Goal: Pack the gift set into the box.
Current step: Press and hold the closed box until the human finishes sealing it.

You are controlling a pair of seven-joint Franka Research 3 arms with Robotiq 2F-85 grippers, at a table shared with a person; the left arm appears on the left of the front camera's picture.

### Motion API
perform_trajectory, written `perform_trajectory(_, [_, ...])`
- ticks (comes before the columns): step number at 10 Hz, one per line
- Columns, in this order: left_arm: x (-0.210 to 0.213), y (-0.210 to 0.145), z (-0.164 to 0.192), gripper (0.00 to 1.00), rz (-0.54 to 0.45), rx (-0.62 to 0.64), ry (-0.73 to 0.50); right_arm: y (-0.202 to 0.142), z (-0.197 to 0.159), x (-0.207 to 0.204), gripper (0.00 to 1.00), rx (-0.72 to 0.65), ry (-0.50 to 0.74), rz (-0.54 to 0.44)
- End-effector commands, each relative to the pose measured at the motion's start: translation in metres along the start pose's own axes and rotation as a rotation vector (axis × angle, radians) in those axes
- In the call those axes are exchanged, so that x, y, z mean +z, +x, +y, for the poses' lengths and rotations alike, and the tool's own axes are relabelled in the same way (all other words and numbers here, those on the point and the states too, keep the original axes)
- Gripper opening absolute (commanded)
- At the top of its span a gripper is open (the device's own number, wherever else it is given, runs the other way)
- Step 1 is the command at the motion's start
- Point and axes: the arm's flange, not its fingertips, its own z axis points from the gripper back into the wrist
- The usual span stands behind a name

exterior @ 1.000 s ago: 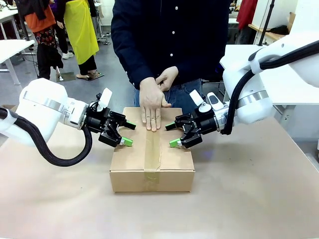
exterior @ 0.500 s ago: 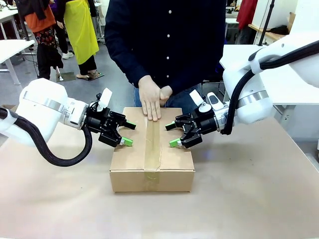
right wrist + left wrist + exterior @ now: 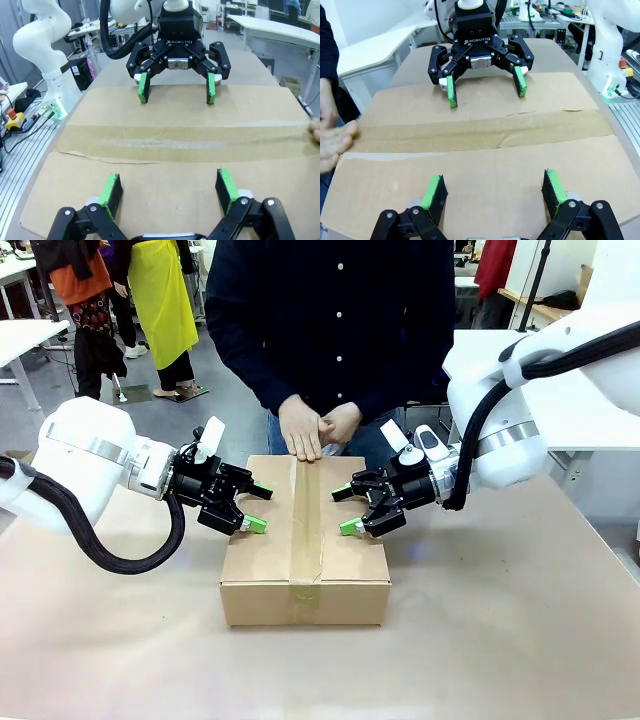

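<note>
the box sits taped shut on the tabletop; left gripper and right gripper flank it, jaws released, person's hands at its far edge.

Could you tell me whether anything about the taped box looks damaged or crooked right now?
Nothing much stands out: the box is shut and the tape runs straight along its seam. The flap edge beside it looks slightly ragged.

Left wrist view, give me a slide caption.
Both grippers, left and right, open over the taped-shut box as a person's hand smooths the tape.
</note>
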Motion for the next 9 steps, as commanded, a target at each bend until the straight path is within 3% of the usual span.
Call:
perform_trajectory(1, [-0.0009, -0.0030, -0.0028, 1.00, -0.004, -0.015, 0.007, -0.0031, 0.0005, -0.0010, 1.00, 0.001, -0.012, -0.005])
perform_trajectory(9, [-0.0009, -0.0030, -0.0028, 1.00, -0.004, -0.015, 0.007, -0.0031, 0.0005, -0.0010, 1.00, 0.001, -0.012, -0.005])
